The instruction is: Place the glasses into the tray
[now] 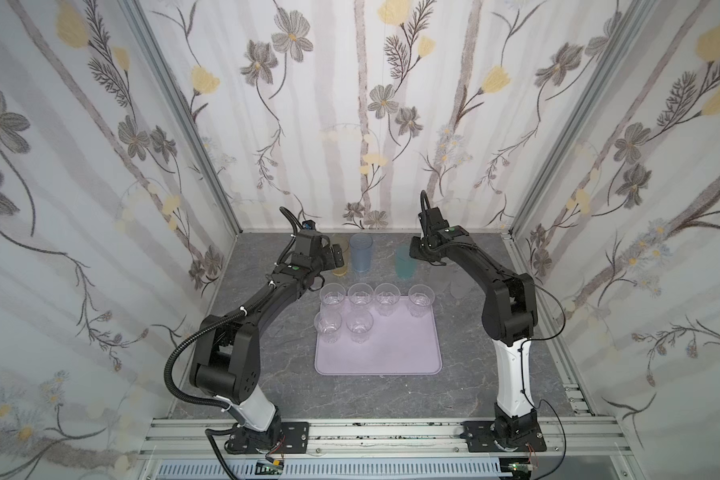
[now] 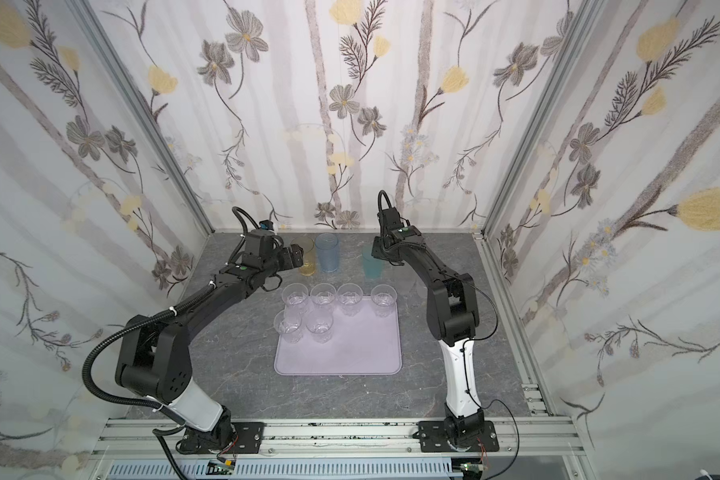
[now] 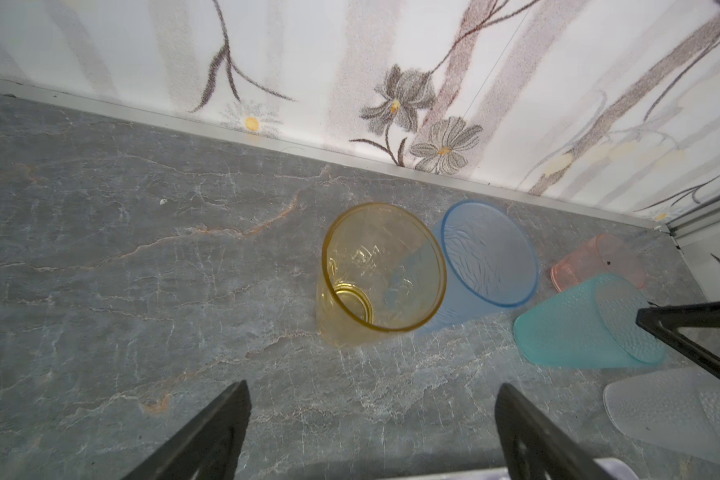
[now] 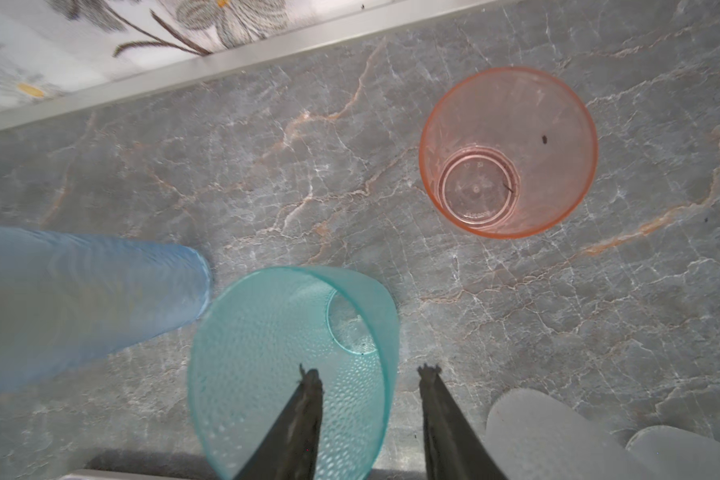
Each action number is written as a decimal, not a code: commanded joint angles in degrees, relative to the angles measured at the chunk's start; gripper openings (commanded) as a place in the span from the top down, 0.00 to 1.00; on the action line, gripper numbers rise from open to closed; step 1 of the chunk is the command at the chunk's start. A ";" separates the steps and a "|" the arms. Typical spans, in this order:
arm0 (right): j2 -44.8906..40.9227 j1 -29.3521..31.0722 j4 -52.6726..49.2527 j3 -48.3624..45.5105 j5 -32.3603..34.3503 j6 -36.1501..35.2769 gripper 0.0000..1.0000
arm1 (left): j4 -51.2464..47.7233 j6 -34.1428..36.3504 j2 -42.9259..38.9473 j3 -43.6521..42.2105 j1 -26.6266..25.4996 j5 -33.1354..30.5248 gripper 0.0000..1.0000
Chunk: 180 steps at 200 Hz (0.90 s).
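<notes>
The lilac tray [image 1: 391,357] [image 2: 350,357] lies mid-table, with several short clear glasses [image 1: 360,295] standing in its far part. Behind it stand the tall amber glass [image 3: 381,270] [image 2: 306,262], the blue glass [image 1: 361,253] [image 3: 487,253] and the teal glass [image 1: 404,262] [image 4: 292,365]. My left gripper [image 3: 373,386] [image 1: 337,255] hangs open just short of the amber glass, holding nothing. My right gripper [image 4: 368,370] [image 1: 416,253] is partly open astride the teal glass's wall, one finger inside and one outside, neither touching it. A short pink glass [image 4: 508,149] stands beyond it.
Two frosted glasses [image 4: 528,432] [image 3: 682,411] stand close beside my right gripper. The back wall's metal strip [image 3: 350,153] runs just behind the row of coloured glasses. The blue glass almost touches the amber one.
</notes>
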 commanded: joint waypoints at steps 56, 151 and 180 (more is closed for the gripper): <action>-0.44 0.27 2.01 0.45 -0.30 -0.65 0.86 | 0.87 1.71 -8.02 -6.55 -7.99 -6.96 0.04; -15.57 3.20 0.84 -6.47 0.04 -0.99 0.91 | 8.46 5.78 -14.37 -10.86 -17.86 -9.26 0.00; -20.67 3.78 1.04 -11.03 0.11 -0.84 0.92 | 15.41 5.90 -19.01 -16.70 -19.00 -9.40 0.00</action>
